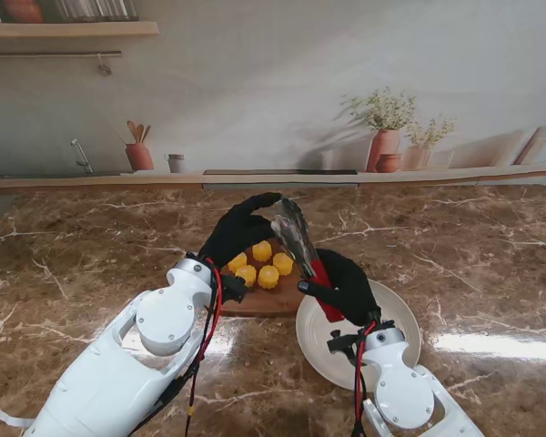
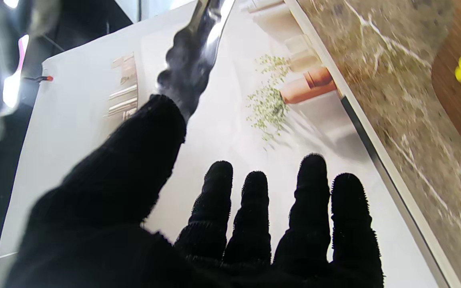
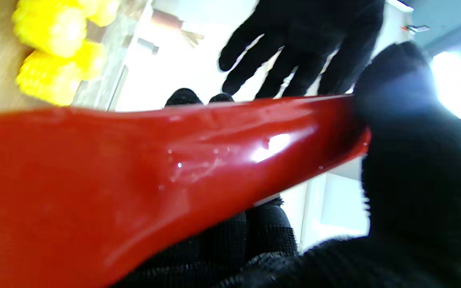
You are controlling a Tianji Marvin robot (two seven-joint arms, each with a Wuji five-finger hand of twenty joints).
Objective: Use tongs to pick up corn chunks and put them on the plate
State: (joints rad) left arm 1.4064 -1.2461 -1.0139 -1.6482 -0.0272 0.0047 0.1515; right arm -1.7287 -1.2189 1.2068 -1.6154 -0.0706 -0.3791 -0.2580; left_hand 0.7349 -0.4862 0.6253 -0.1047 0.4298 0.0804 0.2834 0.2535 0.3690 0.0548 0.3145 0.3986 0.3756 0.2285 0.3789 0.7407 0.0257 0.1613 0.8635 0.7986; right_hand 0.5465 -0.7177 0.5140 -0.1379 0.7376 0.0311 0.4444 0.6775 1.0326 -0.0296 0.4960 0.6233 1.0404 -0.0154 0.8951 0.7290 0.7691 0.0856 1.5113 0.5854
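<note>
Brown marble worktop (image 1: 455, 228) fills my stand view: five corn chunks (image 1: 260, 263) sit on a wooden board (image 1: 273, 300), the empty plate (image 1: 396, 319) just right of it. My right robot hand (image 1: 348, 287) is closed around the tongs (image 1: 298, 241) by their red handle, tips raised. From the left wrist, my left robot hand (image 2: 230, 224) is spread, holding nothing, thumb at the metal tips, probably steadying them. From the right wrist, the red handle (image 3: 134, 168) is pinned under my thumb.

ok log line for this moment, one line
right hand shut on tongs | left hand open by tong tips | corn chunks on board | plate bare
</note>
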